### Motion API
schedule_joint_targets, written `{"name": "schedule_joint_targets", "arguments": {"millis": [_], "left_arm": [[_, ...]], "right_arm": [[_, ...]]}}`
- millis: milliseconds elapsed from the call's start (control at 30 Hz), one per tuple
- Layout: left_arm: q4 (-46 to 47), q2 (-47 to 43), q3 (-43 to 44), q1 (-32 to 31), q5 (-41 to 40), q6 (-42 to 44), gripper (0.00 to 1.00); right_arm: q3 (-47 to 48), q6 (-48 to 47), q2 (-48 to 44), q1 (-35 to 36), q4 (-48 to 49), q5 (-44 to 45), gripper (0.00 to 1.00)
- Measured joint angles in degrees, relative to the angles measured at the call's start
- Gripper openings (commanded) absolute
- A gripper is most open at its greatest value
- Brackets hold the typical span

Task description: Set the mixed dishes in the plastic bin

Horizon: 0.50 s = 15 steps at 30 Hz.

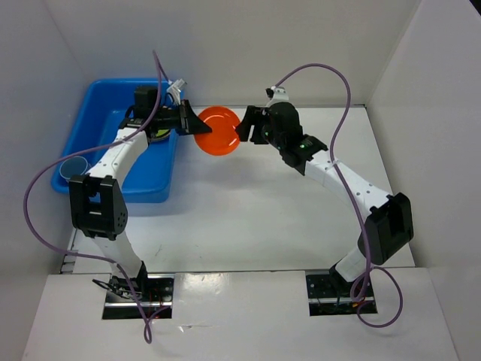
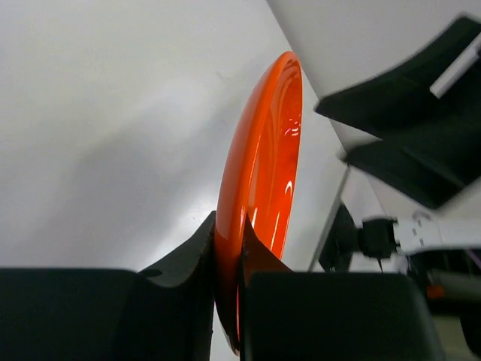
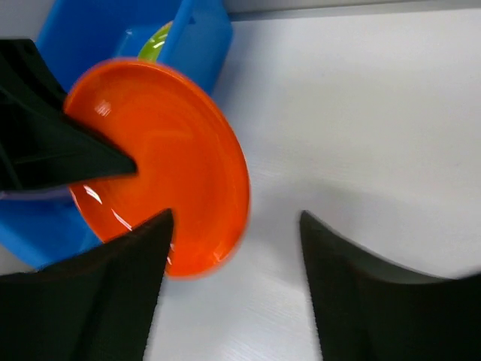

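My left gripper [image 1: 197,125] is shut on the rim of the orange plate [image 1: 219,130] and holds it in the air just right of the blue plastic bin [image 1: 84,122]. In the left wrist view the plate [image 2: 259,180] stands edge-on between my fingers. My right gripper [image 1: 242,129] is open beside the plate's right edge, with nothing between its fingers. In the right wrist view the plate [image 3: 161,162] lies ahead and left, with the left gripper's finger [image 3: 52,150] across it. A lime-green plate [image 1: 158,134] and a blue cup [image 1: 74,168] are in the bin. The pink cup, black plate and tan plates are hidden.
White walls close in the table [image 1: 301,218] at the back and on both sides. The bin's right wall [image 1: 171,162] runs close under my left arm. Purple cables loop above both arms.
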Motion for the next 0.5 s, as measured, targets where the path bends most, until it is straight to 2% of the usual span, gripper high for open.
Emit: {"name": "schedule_joint_targets", "arguments": {"millis": [67, 100, 200, 367, 500], "left_arm": [[0.6, 0.0, 0.1, 1.7, -4.0, -1.7, 0.00], [1.3, 0.0, 0.3, 3.2, -5.9, -3.0, 0.00], [3.7, 0.0, 1.3, 9.5, -12.9, -7.2, 0.00], [12.4, 0.0, 0.8, 19.9, -24.9, -17.3, 0.00], [18.9, 0.3, -1.7, 23.4, -33.4, -24.6, 0.00]], "right_arm": [[-0.3, 0.7, -0.3, 0.1, 0.1, 1.5, 0.84], [-0.9, 1.0, -0.8, 0.2, 0.2, 2.4, 0.90], [-6.0, 2.2, -5.0, 0.2, 1.0, 4.4, 0.99], [-13.0, 3.8, -11.6, 0.2, 2.3, 7.1, 1.00], [-14.1, 5.0, -11.3, 0.2, 2.8, 8.0, 1.00]]}}
